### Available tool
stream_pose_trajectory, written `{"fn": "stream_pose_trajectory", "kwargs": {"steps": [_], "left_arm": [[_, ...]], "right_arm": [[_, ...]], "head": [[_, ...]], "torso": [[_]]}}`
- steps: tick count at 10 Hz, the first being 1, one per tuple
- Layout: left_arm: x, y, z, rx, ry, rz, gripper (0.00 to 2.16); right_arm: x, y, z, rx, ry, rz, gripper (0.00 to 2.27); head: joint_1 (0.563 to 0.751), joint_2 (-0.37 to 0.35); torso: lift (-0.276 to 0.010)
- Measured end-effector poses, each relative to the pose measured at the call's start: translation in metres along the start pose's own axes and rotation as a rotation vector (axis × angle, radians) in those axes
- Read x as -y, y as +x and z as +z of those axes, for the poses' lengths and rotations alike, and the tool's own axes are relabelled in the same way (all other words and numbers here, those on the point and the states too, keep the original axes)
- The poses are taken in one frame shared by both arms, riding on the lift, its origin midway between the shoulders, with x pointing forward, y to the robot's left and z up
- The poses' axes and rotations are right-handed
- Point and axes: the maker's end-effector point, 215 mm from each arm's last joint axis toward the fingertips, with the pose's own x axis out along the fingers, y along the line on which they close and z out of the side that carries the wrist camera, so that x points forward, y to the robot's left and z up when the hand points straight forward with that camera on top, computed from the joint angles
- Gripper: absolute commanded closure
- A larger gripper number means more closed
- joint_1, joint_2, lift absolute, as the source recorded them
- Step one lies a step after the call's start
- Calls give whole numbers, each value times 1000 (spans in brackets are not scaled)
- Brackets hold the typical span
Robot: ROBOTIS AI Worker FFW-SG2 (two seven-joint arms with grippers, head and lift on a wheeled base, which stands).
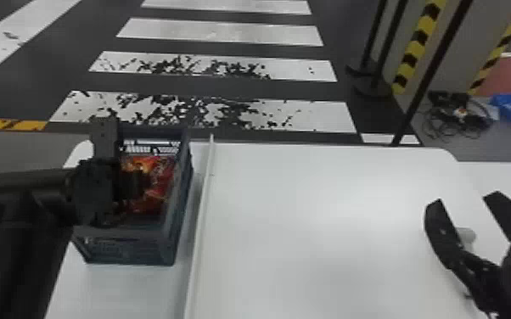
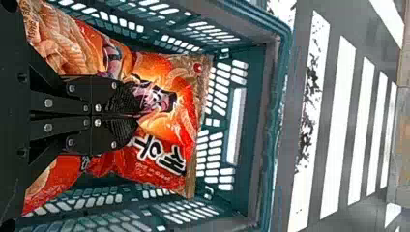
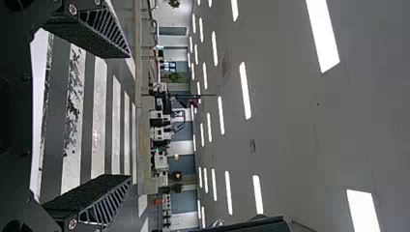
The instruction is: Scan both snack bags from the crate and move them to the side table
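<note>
Big, flat, white and smooth: a table (image 1: 331, 254). To the left of its long thin ridge (image 1: 201, 212), a boxy blue-grey plastic crate (image 1: 131, 250), hard and full of little slots. Over at the right side, the right claw (image 1: 467, 198), black, with two chunky fingers spread wide and nothing between the tips. Down in the crate, the left claw (image 1: 140, 184), black and bumpy, pinched closed on a crinkly, shiny, red and orange snack bag (image 2: 186, 96).
</note>
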Motion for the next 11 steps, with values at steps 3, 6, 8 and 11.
{"fn": "stream_pose_trajectory", "kwargs": {"steps": [3, 6, 8, 11], "left_arm": [[6, -25, 20, 49, 17, 4, 2148], [16, -46, 35, 88, 32, -5, 2148], [21, -58, 42, 110, 47, 4, 2148], [24, -70, 50, 141, 59, 19, 2148]], "right_arm": [[1, -2, 1, 2, -2, -4, 103], [4, -3, 2, 2, -3, -9, 103], [4, -3, 2, 2, -3, -11, 103], [6, -2, 1, -2, -1, -12, 103]], "head": [[695, -56], [695, -71], [695, -75], [695, -81]], "torso": [[-95], [-95], [-95], [-95]]}}
